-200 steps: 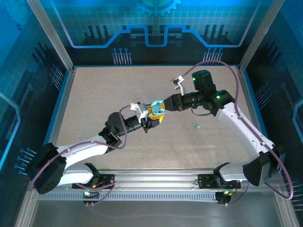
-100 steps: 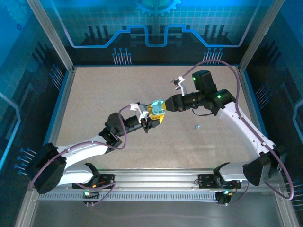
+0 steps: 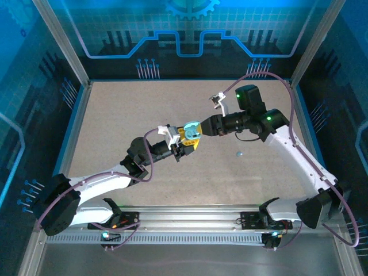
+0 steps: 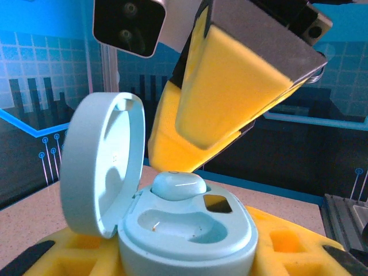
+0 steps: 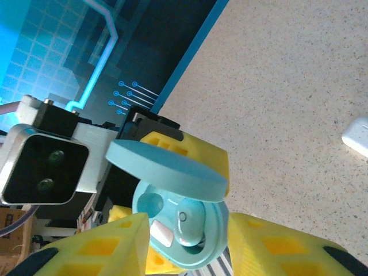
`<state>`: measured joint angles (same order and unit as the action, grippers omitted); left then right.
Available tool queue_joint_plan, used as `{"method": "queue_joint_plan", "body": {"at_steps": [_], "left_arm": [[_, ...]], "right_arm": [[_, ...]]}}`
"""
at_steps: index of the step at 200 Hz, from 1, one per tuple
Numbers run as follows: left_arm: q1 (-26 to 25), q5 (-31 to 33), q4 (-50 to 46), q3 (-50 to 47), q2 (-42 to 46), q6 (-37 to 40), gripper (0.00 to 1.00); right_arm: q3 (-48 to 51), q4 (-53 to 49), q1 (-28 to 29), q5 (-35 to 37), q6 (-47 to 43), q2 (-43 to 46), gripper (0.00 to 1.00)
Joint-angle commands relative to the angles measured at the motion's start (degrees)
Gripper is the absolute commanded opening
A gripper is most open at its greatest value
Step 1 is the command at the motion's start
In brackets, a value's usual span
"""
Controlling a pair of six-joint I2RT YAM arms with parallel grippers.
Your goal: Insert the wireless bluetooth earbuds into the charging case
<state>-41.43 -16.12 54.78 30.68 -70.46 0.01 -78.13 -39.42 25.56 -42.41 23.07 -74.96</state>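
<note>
Left claw (image 3: 188, 141) gripping open charging case (image 4: 190, 238), 1 earbud (image 4: 178, 186) seated, right claw (image 5: 187, 221) parted, empty above it

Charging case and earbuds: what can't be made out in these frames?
Top external view: the pale blue speck on the table, too small to identify.
Right wrist view: a white object cut off by the right edge.
</note>
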Motion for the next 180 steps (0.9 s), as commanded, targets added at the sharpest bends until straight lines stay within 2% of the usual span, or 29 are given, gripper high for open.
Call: {"method": "queue_joint_plan", "body": {"at_steps": [1, 21, 44, 64, 90, 110, 124, 180], "left_arm": [[-0.3, -0.7, 2.8, 0.3, 0.6, 0.1, 0.36], [-0.3, -0.7, 2.7, 0.3, 0.7, 0.1, 0.36], [-0.3, -0.3, 2.4, 0.1, 1.4, 0.3, 0.36], [-0.3, 0.9, 1.3, -0.6, 2.5, 0.6, 0.36], [-0.3, 1.5, 1.1, -1.8, 3.9, 0.7, 0.36], [-0.3, 1.7, 1.0, -2.5, 4.6, 0.4, 0.36], [-0.3, 1.6, 0.5, -2.6, 5.2, 0.3, 0.36], [-0.4, 1.5, -1.0, -2.5, 6.5, 0.2, 0.36]], "right_arm": [[-1.7, -0.2, 0.3, -0.6, -0.1, 1.6, 0.39], [-1.6, -0.4, 0.2, -0.1, -0.3, 1.5, 0.36], [-0.1, 0.1, -1.8, 5.6, 0.6, 3.9, 0.33], [5.2, 3.7, -7.6, 9.5, 4.3, 7.9, 0.34], [13.1, 3.1, -19.2, 16.2, 7.2, 9.7, 0.38], [16.5, -1.1, -26.9, 20.5, 6.0, 3.9, 0.39], [17.5, -1.7, -29.8, 21.6, 3.7, -1.8, 0.40], [12.7, -0.9, -30.5, 24.0, -2.0, -21.8, 0.41]]}}
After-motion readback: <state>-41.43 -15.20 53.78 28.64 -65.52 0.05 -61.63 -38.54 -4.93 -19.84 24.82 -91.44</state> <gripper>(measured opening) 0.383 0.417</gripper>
